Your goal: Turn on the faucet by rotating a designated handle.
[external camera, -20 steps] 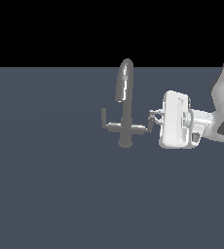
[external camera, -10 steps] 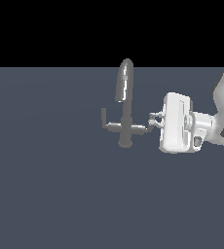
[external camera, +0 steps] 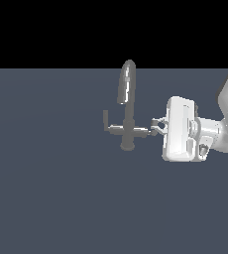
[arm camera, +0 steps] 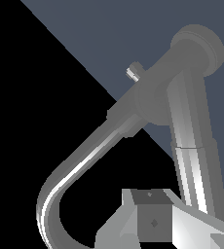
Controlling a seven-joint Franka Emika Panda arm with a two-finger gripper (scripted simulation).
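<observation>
The faucet (external camera: 128, 111) stands mid-scene on the dark floor, with a tall arched spout and a short base. Its dimmer lever (external camera: 106, 121) with a straight upright tip sticks out toward the exterior view's left. The handle (external camera: 142, 131), with a bright highlight, sticks out toward the exterior view's right. My gripper (external camera: 158, 127) comes in sideways from the right and its fingers sit at the handle's outer end, hiding the tip. In the wrist view the faucet's spout (arm camera: 70, 170) curves past. The handle (arm camera: 192, 160) runs beside my gripper (arm camera: 153, 223), whose fingers look shut together.
The white hand and arm (external camera: 205, 131) fill the exterior view's right side. The faucet stands on a flat dark grey-blue floor (external camera: 51, 198) with nothing else on it. The background above the floor is black.
The hand has sunk slightly and its fingers have closed in on the handle's outer end. The faucet's levers look barely moved.
</observation>
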